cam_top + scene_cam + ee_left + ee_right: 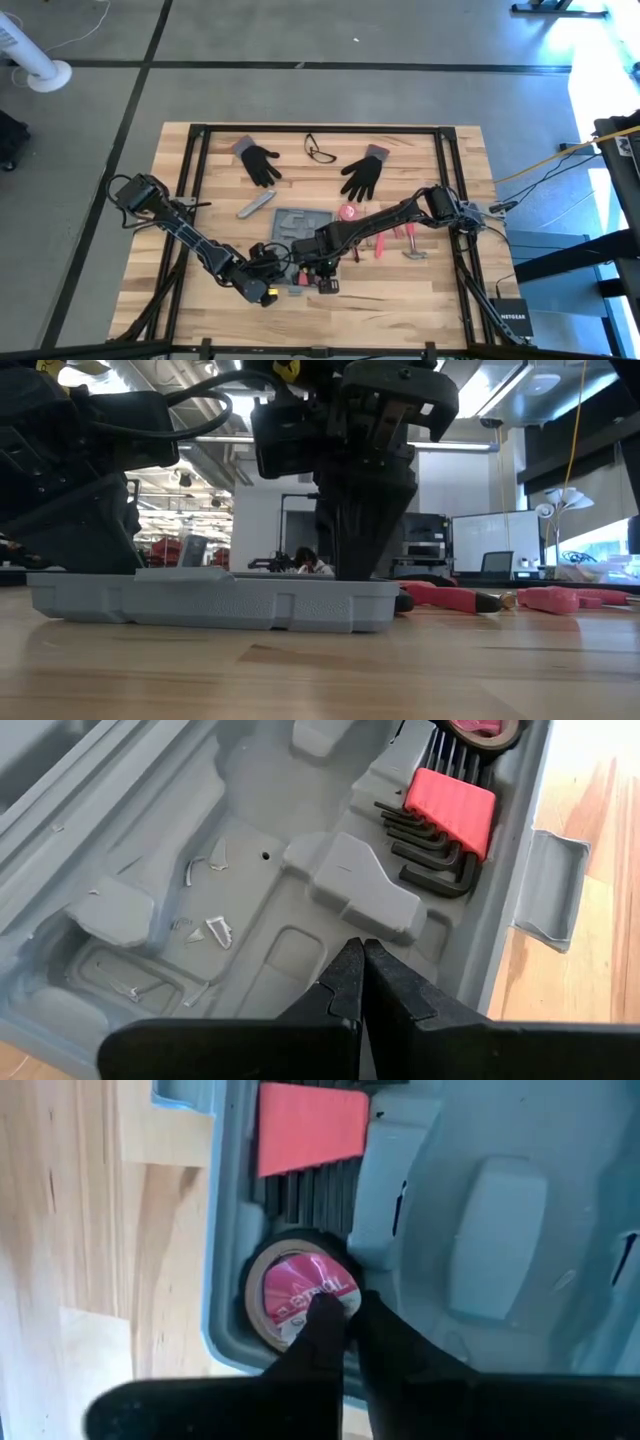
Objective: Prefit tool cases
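The blue-grey tool case point(300, 226) lies open on the wooden table, with moulded recesses point(300, 870) inside. In it sit a red-holdered hex key set point(448, 810) and a tape roll with a pink label point(296, 1292), in a corner recess. My right gripper point(348, 1315) is shut and points steeply down at that roll; in the low view its fingers point(355, 550) reach down into the case point(210, 602). My left gripper point(358, 948) is shut and slants down over the case's floor, near a raised block point(360, 885). My right gripper has its shut fingertips point(322, 1312) on the tape roll's top, at the rim point(335, 1285) nearest the case's middle. It comes from above, pointing down. The roll lies flat in its corner recess. My left gripper: I cannot tell whether its tips touch the case.
Two black gloves point(262, 163) point(362, 176) and glasses point(320, 150) lie at the far side. A slim grey bar point(255, 206) lies left of the case. Red-handled tools point(392, 242) and a pink round thing point(347, 213) lie to the case's right.
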`<state>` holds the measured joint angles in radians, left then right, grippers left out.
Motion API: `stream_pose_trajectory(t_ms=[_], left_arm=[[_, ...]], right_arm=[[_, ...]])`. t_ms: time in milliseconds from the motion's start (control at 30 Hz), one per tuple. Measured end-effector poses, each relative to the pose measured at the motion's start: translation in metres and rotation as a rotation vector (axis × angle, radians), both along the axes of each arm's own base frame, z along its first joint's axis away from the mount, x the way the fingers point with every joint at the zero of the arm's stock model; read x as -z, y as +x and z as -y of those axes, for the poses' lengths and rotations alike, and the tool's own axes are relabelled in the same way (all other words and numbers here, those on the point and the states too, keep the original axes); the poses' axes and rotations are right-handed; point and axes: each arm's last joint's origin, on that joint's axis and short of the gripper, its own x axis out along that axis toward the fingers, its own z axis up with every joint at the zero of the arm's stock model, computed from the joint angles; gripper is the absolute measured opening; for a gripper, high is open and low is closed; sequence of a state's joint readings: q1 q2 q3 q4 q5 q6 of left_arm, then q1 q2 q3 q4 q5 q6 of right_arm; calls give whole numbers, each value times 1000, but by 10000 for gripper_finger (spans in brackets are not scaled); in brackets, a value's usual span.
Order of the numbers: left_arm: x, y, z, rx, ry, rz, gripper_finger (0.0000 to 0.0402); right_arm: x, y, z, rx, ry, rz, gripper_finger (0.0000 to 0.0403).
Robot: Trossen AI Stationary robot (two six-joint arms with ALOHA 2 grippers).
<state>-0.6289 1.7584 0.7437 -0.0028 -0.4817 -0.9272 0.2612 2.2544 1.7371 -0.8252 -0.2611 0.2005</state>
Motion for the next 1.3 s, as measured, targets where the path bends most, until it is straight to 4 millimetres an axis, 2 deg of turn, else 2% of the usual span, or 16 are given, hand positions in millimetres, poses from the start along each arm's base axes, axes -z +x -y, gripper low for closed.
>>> stream_pose_trajectory(t_ms=[133,300,500,833,1067,1200,1300], left_arm=[[0,0,0,0,2,-2,0],[0,0,0,0,1,-2,0],[0,0,-1,-12,2,1,0],[2,-6,1,-71,-35,-27,0],[5,-18,8,-122,-127,-113,0],[5,-32,20,-163,-172,-133,0],[6,-39,27,-194,-204,-137,0]], right_arm=[[0,0,0,6,7,-2,3],[-2,3,1,17,107,-31,1],[-23,12,-4,-25,203,11,3],[-53,17,4,-47,159,34,1],[-61,13,30,-62,41,-29,1],[-61,11,61,-60,-17,-77,0],[-64,8,93,-44,-47,-90,0]])
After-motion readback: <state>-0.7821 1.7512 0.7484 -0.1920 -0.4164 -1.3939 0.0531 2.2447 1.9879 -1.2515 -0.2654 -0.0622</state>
